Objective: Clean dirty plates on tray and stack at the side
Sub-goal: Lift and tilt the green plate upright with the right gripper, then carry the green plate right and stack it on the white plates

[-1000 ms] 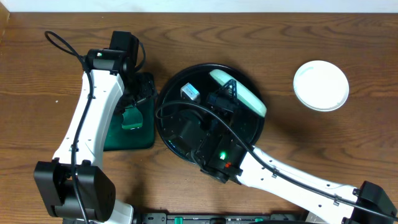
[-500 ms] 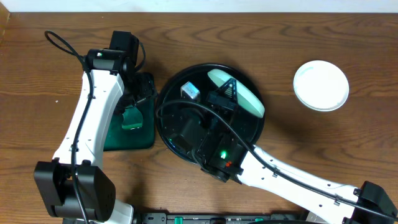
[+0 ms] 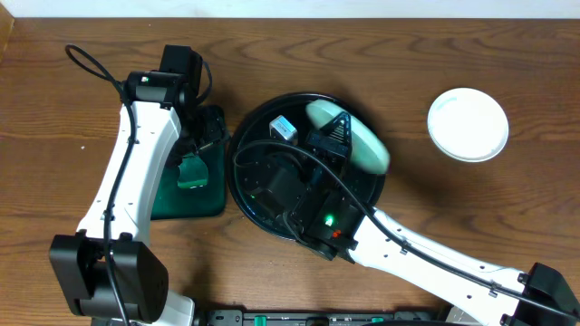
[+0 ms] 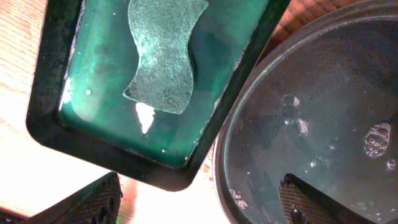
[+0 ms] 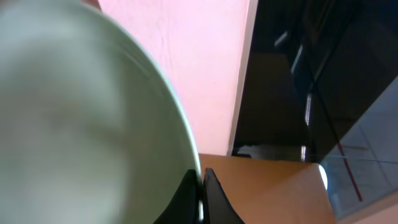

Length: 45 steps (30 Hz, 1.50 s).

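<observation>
Overhead: the right gripper [image 3: 333, 136] is clamped on a pale mint plate [image 3: 364, 147], held tilted over the far-right part of the round black tray [image 3: 243, 186]; a second, white plate [image 3: 468, 124] lies on the table [image 3: 408, 63], well apart to the right.

Left wrist: the left gripper [image 4: 199, 208] is spread wide and empty, over the rim of a rectangular green tray [image 4: 46, 93] holding a sponge [image 4: 163, 53]; the black tray beside it is wet.

Right wrist: the fingers [image 5: 210, 186] pinch the blurred plate's rim.
</observation>
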Available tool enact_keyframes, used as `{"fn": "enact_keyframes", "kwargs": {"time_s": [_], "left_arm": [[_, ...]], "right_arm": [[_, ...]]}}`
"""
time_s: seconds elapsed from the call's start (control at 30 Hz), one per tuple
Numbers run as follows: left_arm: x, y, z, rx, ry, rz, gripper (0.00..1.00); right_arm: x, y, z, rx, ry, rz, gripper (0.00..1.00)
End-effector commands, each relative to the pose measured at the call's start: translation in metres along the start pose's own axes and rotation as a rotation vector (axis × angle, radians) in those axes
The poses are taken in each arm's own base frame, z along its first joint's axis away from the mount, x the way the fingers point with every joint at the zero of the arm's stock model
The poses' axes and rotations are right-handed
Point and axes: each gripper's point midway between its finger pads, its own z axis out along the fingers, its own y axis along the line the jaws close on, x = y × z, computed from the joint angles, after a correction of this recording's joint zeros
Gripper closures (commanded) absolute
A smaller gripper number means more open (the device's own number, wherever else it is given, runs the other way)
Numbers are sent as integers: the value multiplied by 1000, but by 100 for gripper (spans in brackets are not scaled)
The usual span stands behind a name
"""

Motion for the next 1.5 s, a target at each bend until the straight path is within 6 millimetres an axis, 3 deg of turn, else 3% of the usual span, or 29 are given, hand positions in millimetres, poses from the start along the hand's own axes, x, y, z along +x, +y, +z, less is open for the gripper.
{"fn": "enact_keyframes", "kwargs": {"time_s": [0.0,0.07,0.13,0.2,0.3,0.37,0.43,0.47,0.53,0.6,0.67,0.73,0.87,1.03,1.2,1.47], "left_arm": [[0,1,0,-5,-1,14,18],[-1,1,0,-5,-1,14,18],[-1,1,0,-5,-1,14,18],[0,1,0,-5,-1,14,18],[-1,1,0,-5,-1,14,18],[-1,1,0,-5,-1,14,18],[-1,1,0,-5,-1,14,18],[-1,1,0,-5,-1,14,18],[-1,1,0,-5,-1,14,18],[0,1,0,-5,-1,14,18],[-1,1,0,-5,-1,14,18],[-1,1,0,-5,-1,14,18],[-1,1,0,-5,-1,14,18],[-1,1,0,-5,-1,14,18],[-1,1,0,-5,-1,14,18],[-1,1,0,-5,-1,14,18]], "right_arm": [[3,-21,-9,38,3,107,99],[-5,-12,-6,-17,-51,82,99],[5,-26,-12,58,20,72,99],[-7,-22,-13,6,-55,147,99],[4,-32,-15,65,15,80,99],[-8,-28,-15,14,-59,181,99],[-3,-29,-15,33,-31,92,99],[3,-35,-17,65,7,96,99],[-4,-36,-19,43,-35,190,99],[-13,-21,-12,-23,-94,158,99],[-8,-14,-1,-39,-65,229,99],[-8,8,6,-137,-93,262,99],[-6,56,19,-418,-81,487,99],[1,75,36,-596,16,802,99],[20,75,62,-623,126,992,99],[89,49,117,-489,293,1160,99]]}}
